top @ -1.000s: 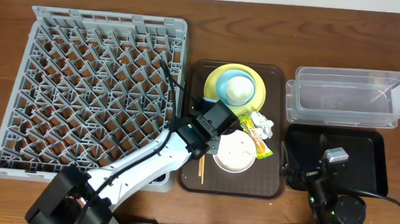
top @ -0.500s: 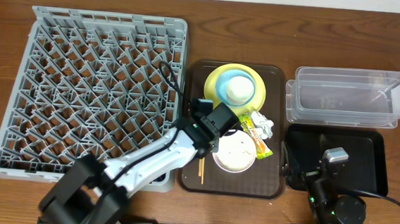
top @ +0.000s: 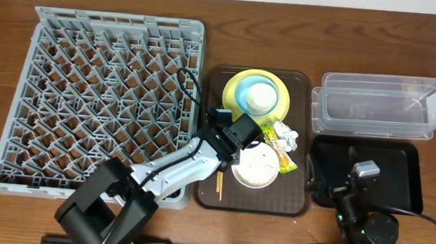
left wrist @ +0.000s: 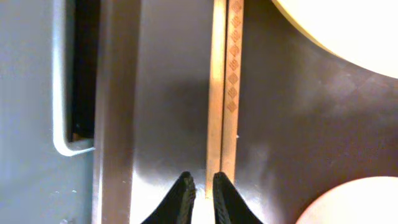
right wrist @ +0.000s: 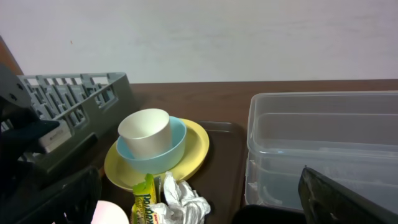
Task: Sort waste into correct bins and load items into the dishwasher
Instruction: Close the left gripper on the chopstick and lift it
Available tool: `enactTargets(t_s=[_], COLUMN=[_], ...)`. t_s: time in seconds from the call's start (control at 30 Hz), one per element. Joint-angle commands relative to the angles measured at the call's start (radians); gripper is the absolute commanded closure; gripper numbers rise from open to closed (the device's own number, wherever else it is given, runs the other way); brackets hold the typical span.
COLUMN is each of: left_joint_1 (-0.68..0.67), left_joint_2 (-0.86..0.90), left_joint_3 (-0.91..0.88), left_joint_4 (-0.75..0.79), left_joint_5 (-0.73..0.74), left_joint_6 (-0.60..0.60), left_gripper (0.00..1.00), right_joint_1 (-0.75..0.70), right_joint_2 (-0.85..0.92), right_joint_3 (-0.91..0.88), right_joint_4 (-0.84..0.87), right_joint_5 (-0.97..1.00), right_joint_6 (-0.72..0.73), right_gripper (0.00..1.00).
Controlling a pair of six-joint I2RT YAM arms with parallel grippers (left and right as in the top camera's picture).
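Note:
The wooden chopsticks [left wrist: 225,93] lie side by side along the brown tray's left edge, their lower end showing in the overhead view as chopsticks [top: 218,185]. My left gripper [left wrist: 202,180] [top: 224,152] hangs right over them. Its jaws are almost together, the right fingertip over the left stick; a grip cannot be made out. The yellow plate [top: 236,83] carries the light blue bowl [top: 242,101] with the white cup [top: 262,97] inside. The white bowl [top: 255,164], snack wrapper [top: 280,151] and paper scrap [top: 285,132] lie nearby. My right gripper [top: 364,174] [right wrist: 199,208] stands open over the black tray [top: 403,169].
The grey dishwasher rack [top: 104,99] fills the left side, close against the brown tray [top: 304,86]. The clear tub [top: 381,106] sits behind the black tray. In the right wrist view the plate stack [right wrist: 193,155] and tub [right wrist: 323,143] stand ahead.
The left arm's lower links have swung right, and its wrist has edged slightly toward the white bowl. The right arm has stayed still.

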Motion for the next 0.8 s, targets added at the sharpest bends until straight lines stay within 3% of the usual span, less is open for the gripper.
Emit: enactTargets(t_s=[0.0,0.77], left_joint_1=[-0.004,-0.004], left_joint_2=[0.002,0.081], left_joint_3=[-0.005,-0.006], left_joint_4=[-0.002,0.016], left_joint_5=[0.014,0.015], left_joint_6=[-0.005,-0.006], left_gripper=[0.85,0.81], right_joint_1=[-0.013,-0.013], right_joint_2=[-0.005,-0.005], right_joint_3=[-0.001,-0.001], right_joint_4=[-0.004,-0.004], right_joint_5=[-0.002,-0.003], right_joint_6=[-0.006,-0.006], right_gripper=[0.01,0.01])
